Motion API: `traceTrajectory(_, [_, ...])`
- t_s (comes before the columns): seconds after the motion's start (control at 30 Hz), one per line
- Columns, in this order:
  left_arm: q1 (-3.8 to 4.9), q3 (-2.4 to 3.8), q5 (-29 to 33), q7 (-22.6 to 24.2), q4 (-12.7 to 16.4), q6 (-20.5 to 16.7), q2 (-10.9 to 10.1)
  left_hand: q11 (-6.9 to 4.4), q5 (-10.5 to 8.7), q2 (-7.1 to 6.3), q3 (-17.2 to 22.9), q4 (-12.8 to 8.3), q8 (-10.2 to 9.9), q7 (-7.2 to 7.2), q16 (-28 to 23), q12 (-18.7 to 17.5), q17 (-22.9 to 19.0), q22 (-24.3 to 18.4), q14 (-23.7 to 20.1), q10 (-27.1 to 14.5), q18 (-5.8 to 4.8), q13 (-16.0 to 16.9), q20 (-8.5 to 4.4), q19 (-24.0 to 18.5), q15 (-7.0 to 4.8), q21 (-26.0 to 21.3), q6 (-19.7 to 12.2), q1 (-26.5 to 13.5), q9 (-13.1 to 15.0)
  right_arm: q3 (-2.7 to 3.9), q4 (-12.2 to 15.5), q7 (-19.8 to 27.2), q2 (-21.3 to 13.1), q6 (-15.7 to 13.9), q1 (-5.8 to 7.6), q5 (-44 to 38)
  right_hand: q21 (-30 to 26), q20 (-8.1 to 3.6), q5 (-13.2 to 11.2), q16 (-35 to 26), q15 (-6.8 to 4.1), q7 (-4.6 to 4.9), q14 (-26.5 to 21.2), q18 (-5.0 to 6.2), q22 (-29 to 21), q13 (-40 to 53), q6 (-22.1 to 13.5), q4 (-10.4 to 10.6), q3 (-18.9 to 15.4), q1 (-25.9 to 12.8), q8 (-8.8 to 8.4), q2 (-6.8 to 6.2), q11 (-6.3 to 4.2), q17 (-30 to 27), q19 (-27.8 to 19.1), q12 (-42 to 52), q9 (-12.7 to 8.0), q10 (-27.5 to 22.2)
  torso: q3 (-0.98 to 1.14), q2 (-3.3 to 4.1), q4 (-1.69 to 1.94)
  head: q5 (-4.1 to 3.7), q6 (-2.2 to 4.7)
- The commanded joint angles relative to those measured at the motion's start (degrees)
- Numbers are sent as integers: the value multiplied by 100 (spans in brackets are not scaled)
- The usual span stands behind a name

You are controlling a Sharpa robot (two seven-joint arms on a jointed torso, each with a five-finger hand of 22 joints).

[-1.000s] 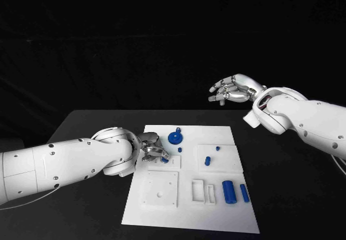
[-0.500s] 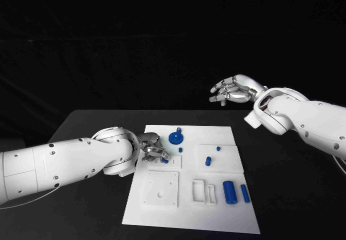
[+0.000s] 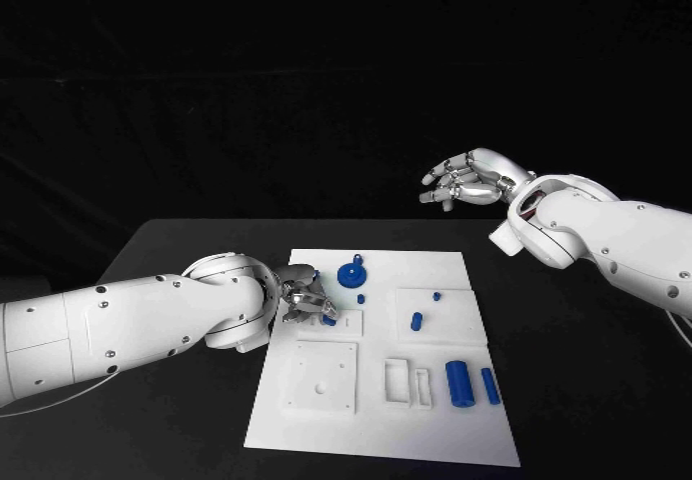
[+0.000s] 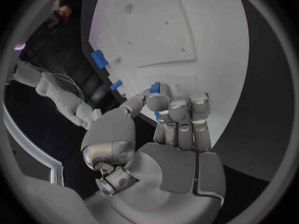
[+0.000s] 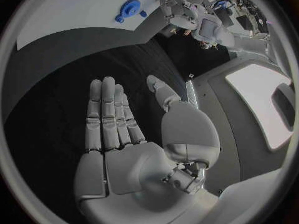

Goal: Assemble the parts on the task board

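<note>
The white task board (image 3: 433,420) lies in the middle of the black table. My left hand (image 3: 303,300) sits low over the board's left edge, its fingers curled in, and pinches a small blue part (image 3: 330,320). In the left wrist view that part (image 4: 155,87) shows at the fingertips, close above the board (image 4: 174,30). My right hand (image 3: 469,178) hangs high above the table's far edge, off the board. Its fingers (image 5: 109,119) are stretched out and hold nothing.
On the board lie a blue round knobbed part (image 3: 352,273), a short peg (image 3: 415,321), a thick cylinder (image 3: 459,383) and a thinner one (image 3: 489,386). A raised white square plate (image 3: 319,378) and narrow slots (image 3: 405,384) sit near the front.
</note>
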Motion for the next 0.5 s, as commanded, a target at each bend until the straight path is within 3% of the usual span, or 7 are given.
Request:
traceTrajectory(0.03, [-60,-58,-71,-256,-19,324,-13,-110,37,40,29,-7,19,-492,19,33,-10,72,99,-169,64,-10,-462,-46,-206,37,1081,87,-11,3,6,9,4,23,-2,-49,-28,7,-16,-36,27,52,-4,91,8,-9,-14,5,-26,35,23,10,2,6,-11,31,-5,-53,-1,-4,2,5,2])
traceTrajectory(0.5, [-62,-58,-89,-254,-31,466,0,-107,29,40,27,1,17,-490,19,32,-15,71,95,-169,63,-16,-460,-53,-202,37,1079,90,-17,3,0,27,22,18,-31,-49,-33,5,46,-45,26,50,0,91,17,-25,-9,5,-24,43,28,20,-1,22,-7,45,-11,-52,-2,-3,4,3,-21])
